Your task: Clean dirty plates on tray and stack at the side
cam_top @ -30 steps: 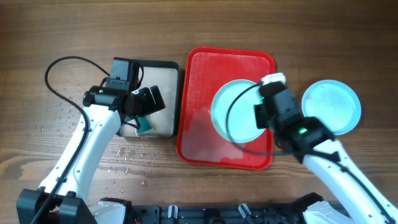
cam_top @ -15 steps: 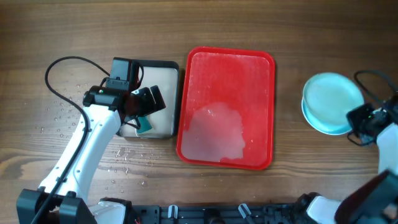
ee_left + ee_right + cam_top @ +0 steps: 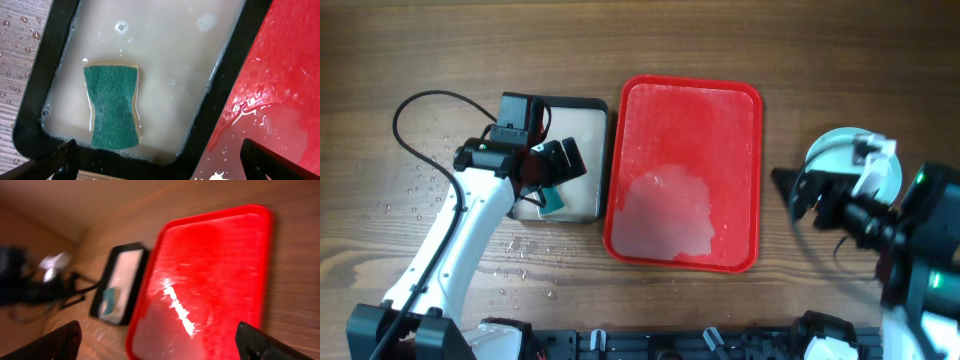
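Right gripper — jaws spread, empty — is hovering at the plate stack's left rim by the counter's right edge; red tray is lying plateless.

Red tray, green sponge, seemingly pale blue-white plates.

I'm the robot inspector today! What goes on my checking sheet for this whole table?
Surface: wooden table, water drops on its left part.
Job's things: red tray wet, no plates on it; plates on the table to its right, partly hidden by the right arm, count unclear.
Clutter: black-rimmed tray of cloudy water, green sponge lying in it.
Claws: left claw open and empty over the sponge; right claw open, empty.
Cables: black cable looping by the left arm.
Surroundings: nothing seen.
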{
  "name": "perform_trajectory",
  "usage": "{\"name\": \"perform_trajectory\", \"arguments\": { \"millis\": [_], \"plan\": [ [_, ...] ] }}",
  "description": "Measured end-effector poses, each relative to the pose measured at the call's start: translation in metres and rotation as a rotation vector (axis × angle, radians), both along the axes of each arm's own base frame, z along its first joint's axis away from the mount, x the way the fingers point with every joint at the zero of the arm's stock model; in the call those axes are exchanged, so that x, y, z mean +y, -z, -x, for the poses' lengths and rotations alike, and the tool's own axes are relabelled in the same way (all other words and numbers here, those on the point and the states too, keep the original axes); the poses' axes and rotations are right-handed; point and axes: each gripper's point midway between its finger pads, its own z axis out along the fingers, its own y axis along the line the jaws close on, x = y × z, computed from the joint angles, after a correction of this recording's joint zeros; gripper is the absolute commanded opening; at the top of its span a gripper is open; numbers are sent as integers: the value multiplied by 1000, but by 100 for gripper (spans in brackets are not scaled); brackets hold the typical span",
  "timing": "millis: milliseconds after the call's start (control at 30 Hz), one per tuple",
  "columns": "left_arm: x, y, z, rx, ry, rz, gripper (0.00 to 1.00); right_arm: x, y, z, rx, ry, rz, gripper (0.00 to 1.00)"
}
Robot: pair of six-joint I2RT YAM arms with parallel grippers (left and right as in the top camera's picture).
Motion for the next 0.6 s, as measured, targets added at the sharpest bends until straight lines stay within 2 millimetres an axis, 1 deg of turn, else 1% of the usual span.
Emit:
{"name": "perform_trajectory", "arguments": {
  "millis": [67,133,200,233,300,333,433,467,500,533,567,600],
  "plan": [
    [0,0,0,-1,0,0,100,20,-15,21,-30,-42,-43,99],
    [0,0,0,-2,0,0,100,29,-25,34,-7,-15,-124,100],
    [0,0,0,-2,0,0,100,28,-24,37,57,45,-190,100],
    [0,0,0,-2,0,0,100,23,-21,35,85,90,-196,100],
    [0,0,0,-2,0,0,100,15,-17,28,90,157,-167,100],
    [0,0,0,-1,0,0,100,13,-20,24,64,170,-146,100],
    [0,0,0,0,0,0,100,24,-54,-1,-204,100,-71,100],
    [0,0,0,0,0,0,100,31,-68,-8,-338,62,-41,100],
    [0,0,0,-2,0,0,100,38,-74,-9,-456,20,-4,100],
    [0,0,0,0,0,0,100,39,-70,-6,-537,14,25,100],
    [0,0,0,-1,0,0,100,36,-58,-2,-566,21,49,100],
    [0,0,0,-1,0,0,100,33,-39,4,-583,34,73,100]
  ]
}}
